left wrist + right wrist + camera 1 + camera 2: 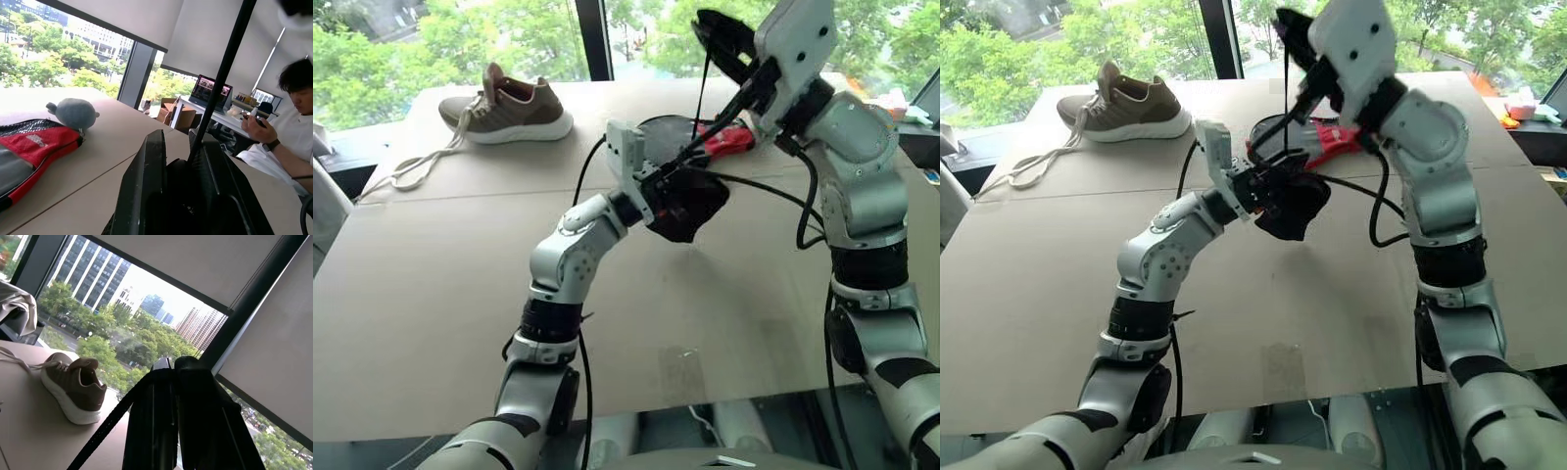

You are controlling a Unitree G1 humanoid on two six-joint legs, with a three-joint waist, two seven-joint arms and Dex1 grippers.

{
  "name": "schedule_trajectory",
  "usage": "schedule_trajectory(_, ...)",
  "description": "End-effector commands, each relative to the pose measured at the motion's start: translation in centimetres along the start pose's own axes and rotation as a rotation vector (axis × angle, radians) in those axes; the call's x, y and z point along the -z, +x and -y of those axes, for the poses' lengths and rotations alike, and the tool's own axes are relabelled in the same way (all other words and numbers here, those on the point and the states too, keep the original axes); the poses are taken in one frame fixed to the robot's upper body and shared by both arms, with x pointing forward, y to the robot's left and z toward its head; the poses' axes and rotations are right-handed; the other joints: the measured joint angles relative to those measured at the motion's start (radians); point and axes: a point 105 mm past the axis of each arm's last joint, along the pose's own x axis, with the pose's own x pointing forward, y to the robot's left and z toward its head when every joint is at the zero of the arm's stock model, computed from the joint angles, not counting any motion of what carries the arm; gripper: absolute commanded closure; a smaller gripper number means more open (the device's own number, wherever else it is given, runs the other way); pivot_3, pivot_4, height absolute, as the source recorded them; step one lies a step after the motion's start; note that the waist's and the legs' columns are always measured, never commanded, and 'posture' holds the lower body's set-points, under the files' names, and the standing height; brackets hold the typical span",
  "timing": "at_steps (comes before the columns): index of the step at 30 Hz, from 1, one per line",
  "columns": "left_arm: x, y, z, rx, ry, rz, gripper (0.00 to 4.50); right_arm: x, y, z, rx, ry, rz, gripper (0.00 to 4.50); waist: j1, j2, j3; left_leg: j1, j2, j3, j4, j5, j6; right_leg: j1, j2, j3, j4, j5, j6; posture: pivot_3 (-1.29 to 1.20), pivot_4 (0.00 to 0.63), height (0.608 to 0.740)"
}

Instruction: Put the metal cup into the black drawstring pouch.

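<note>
The black drawstring pouch [693, 208] hangs in the air above the middle of the table, bunched up. My left gripper [674, 192] is shut on its fabric, which fills the gap between the fingers [146, 191]. A thin black cord [703, 93] runs tight from the pouch up to my right gripper [722, 37]. That gripper is raised high above the pouch and shut on the cord, which passes its fingers [159, 416]. The metal cup is hidden.
A brown shoe [514, 106] with loose laces lies at the far left of the cardboard-covered table [431, 294]. A black-and-red paddle cover [729, 140] and a grey plush toy [73, 113] lie behind the pouch. A person [293, 117] sits beyond the table's right side.
</note>
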Motion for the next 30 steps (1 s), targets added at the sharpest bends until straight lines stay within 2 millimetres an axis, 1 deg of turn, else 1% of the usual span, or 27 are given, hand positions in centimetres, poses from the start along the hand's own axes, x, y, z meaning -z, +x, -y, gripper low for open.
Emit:
schedule_trajectory(1,1.4,-0.5,0.0,0.008,-0.022,-0.032,4.27,-4.2,0.3,4.2,0.204,0.205,0.158,4.5,0.0,0.0,0.0,0.0,0.0,0.0,0.0,0.0,0.0,0.0,0.0,0.0,0.0,0.0,0.0,0.0,0.15,0.736)
schedule_trajectory(4,2.4,-0.7,0.2,0.019,-0.034,-0.053,4.27,-4.9,0.5,5.6,0.269,0.409,0.198,4.5,0.002,0.0,0.0,-0.001,0.0,0.0,0.0,0.0,0.0,-0.001,-0.001,0.0,0.0,0.0,0.0,0.0,0.15,0.736)
schedule_trajectory(7,3.0,-0.8,0.5,0.031,-0.025,-0.057,4.27,-5.6,0.5,6.1,0.29,0.556,0.234,4.5,0.001,0.0,0.0,-0.003,0.0,0.0,0.0,0.0,0.0,-0.004,-0.002,0.0,0.001,0.0,0.0,0.0,0.15,0.736)
schedule_trajectory(9,3.0,-0.8,0.6,0.038,-0.017,-0.05,4.27,-5.7,0.5,6.2,0.292,0.592,0.236,4.5,0.0,0.0,0.0,-0.009,-0.001,0.001,0.0,0.0,0.0,-0.009,-0.002,0.0,0.002,0.0,0.0,0.0,0.15,0.736)
schedule_trajectory(12,2.8,-0.9,0.9,0.045,-0.003,-0.039,4.27,-5.6,0.4,6.1,0.282,0.575,0.212,4.5,0.0,0.001,0.0,-0.011,-0.001,0.0,0.0,0.0,0.0,-0.011,-0.002,0.0,0.002,0.0,0.0,0.0,0.15,0.736)
schedule_trajectory(13,2.8,-0.9,1.1,0.06,-0.007,-0.041,3.25,-5.5,0.4,5.9,0.276,0.57,0.205,4.5,0.0,0.001,0.0,-0.012,-0.001,0.001,0.0,0.0,0.0,-0.012,-0.002,0.0,0.002,0.0,0.0,0.0,0.15,0.736)
schedule_trajectory(15,2.7,-0.9,1.3,0.067,-0.017,-0.033,2.33,-5.5,0.4,5.5,0.259,0.565,0.196,4.5,0.0,0.001,-0.001,-0.013,-0.002,0.001,0.0,0.0,0.0,-0.013,-0.003,0.001,0.002,0.0,0.0,0.0,0.15,0.736)
schedule_trajectory(17,2.6,-0.9,1.6,0.079,-0.038,-0.02,1.43,-5.4,0.6,4.8,0.22,0.558,0.18,4.5,-0.001,0.001,-0.001,-0.014,-0.002,0.001,0.0,0.0,0.0,-0.014,-0.002,0.0,0.001,0.0,0.0,0.0,0.15,0.736)
schedule_trajectory(21,2.0,-1.3,1.7,0.067,-0.063,0.009,1.43,-5.2,0.6,3.8,0.17,0.539,0.151,4.5,-0.002,0.001,-0.001,-0.014,-0.002,0.001,0.0,0.0,0.0,-0.014,-0.002,0.0,0.002,0.0,0.0,0.0,0.15,0.736)
schedule_trajectory(24,1.9,-2.4,1.1,0.022,-0.045,0.011,1.43,-4.8,0.6,3.2,0.144,0.529,0.123,4.5,-0.004,0.001,-0.001,-0.013,-0.001,0.002,0.001,0.0,0.001,-0.014,-0.002,0.001,0.003,0.0,0.0,0.0,0.15,0.736)
schedule_trajectory(28,0.5,-4.3,-0.8,-0.089,-0.028,0.071,1.43,-4.3,0.4,2.6,0.116,0.526,0.092,4.5,-0.004,0.001,-0.001,-0.012,-0.001,0.002,0.001,0.0,0.001,-0.014,-0.002,0.001,0.005,0.0,0.0,0.0,0.15,0.736)
schedule_trajectory(30,-1.2,-5.9,-2.3,-0.172,-0.024,0.128,1.43,-3.9,0.2,2.5,0.108,0.528,0.072,4.5,-0.003,0.001,-0.001,-0.013,-0.001,0.002,0.001,0.0,0.001,-0.014,-0.002,0.001,0.004,0.0,0.0,0.0,0.15,0.736)
